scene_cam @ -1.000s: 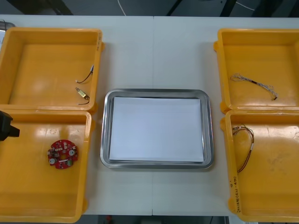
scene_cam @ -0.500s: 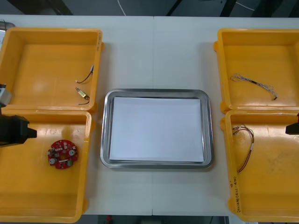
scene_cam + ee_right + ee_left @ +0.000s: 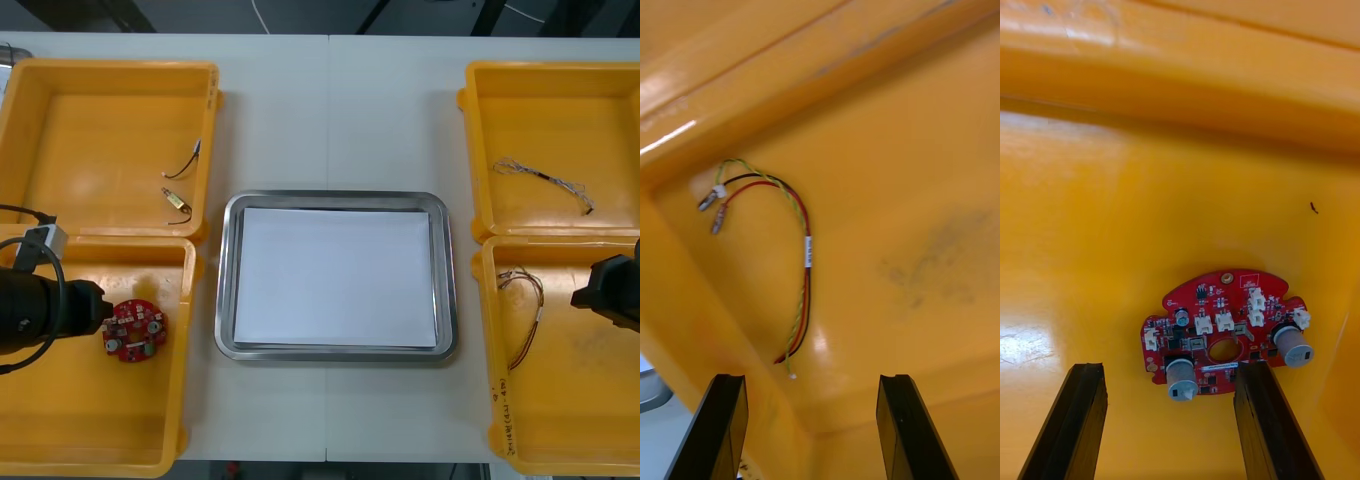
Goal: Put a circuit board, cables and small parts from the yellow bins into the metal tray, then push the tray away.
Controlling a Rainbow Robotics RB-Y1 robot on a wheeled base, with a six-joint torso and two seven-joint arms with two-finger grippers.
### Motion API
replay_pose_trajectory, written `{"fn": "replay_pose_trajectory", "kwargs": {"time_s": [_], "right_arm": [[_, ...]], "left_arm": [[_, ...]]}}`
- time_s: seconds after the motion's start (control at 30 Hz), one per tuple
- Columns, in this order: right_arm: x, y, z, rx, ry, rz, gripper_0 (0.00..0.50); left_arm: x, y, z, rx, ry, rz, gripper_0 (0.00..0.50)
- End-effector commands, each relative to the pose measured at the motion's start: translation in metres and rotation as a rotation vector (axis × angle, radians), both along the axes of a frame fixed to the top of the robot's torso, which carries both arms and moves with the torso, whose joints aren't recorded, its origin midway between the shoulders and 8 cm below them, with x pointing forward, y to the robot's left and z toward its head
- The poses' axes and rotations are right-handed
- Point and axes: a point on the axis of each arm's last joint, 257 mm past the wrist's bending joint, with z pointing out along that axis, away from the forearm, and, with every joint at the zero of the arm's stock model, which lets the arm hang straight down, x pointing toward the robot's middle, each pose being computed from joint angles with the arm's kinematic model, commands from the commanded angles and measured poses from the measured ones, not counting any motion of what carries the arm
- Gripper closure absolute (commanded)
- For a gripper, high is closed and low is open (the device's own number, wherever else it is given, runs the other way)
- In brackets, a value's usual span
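L tool (image 3: 1169,369) now in, open, empty, circuit board (image 3: 1217,309) just ahead; R tool (image 3: 809,379) same, cable (image 3: 806,255) ahead.

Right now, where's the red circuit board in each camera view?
Front view: the red circuit board lies on the floor of the near left yellow bin, right at the left gripper.
Left wrist view: the board lies flat just past the left gripper's open fingertips.
Right wrist view: not in it; a red and yellow cable lies there.
Shared landmark: the left gripper at the board.

Red circuit board (image 3: 134,329), yellow bins (image 3: 100,65), red-and-yellow cable (image 3: 806,251), white-lined tray (image 3: 226,280)
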Motion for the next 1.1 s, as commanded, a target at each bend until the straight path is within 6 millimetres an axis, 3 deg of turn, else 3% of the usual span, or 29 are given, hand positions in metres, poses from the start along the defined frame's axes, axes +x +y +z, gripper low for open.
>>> {"fn": "replay_pose_trajectory", "kwargs": {"time_s": [0.03, 0.23, 0.4, 1.1], "right_arm": [[-0.008, 0.005, -0.015, -0.047, 0.020, -0.021, 0.000], [-0.006, 0.004, -0.032, -0.054, 0.047, -0.058, 0.000], [0.006, 0.004, -0.040, -0.023, 0.024, -0.084, 0.000], [0.037, 0.012, -0.074, 0.009, -0.023, -0.121, 0.000]], "left_arm": [[-0.015, -0.014, -0.016, 0.029, 0.000, -0.083, 0.000], [-0.022, -0.020, -0.029, 0.021, 0.002, -0.085, 0.000], [-0.028, -0.023, -0.039, 0.030, 0.015, -0.088, 0.000], [-0.020, -0.019, -0.068, 0.068, 0.001, -0.079, 0.000]]}}
